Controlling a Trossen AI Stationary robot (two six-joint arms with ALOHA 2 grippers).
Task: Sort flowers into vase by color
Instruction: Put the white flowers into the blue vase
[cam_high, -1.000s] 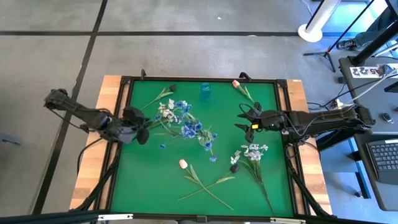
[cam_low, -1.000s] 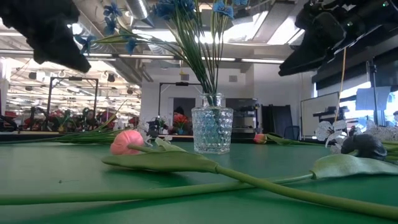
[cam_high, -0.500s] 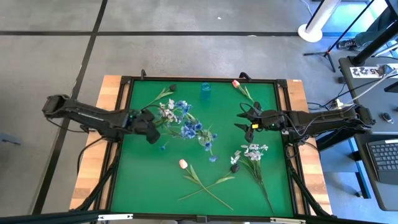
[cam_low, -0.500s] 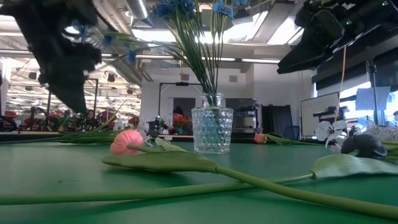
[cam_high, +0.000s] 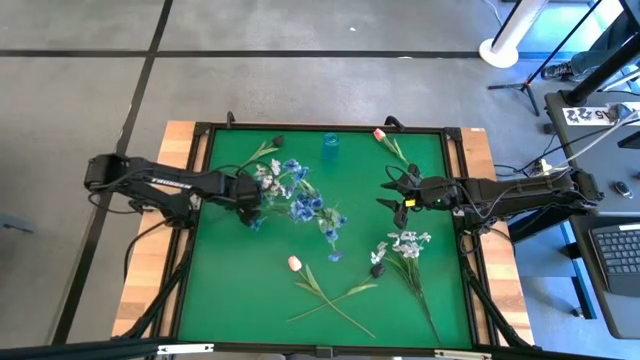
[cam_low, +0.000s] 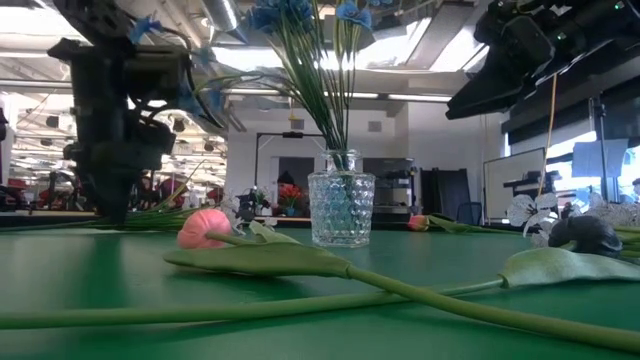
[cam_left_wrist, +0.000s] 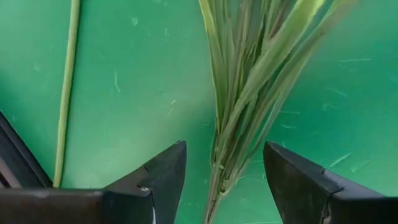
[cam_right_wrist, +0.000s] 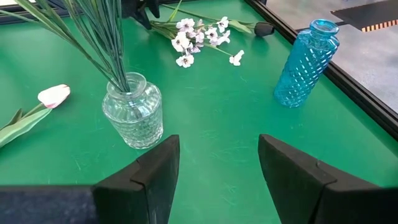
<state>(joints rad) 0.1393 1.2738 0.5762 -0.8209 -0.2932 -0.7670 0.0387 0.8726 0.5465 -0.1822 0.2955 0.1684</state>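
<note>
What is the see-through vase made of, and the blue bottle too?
The clear vase looks like glass: you see the green stems through it, and its bumpy pattern shines. The blue bottle seems to be tinted glass too, see-through blue with a glossy diamond pattern, though it could be hard plastic.

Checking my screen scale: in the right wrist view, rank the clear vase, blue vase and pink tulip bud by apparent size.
1. Clear vase and blue vase look about alike; the clear one sits nearer the camera, so I won't rank them.
2. Pink tulip bud, clearly smallest.
</note>
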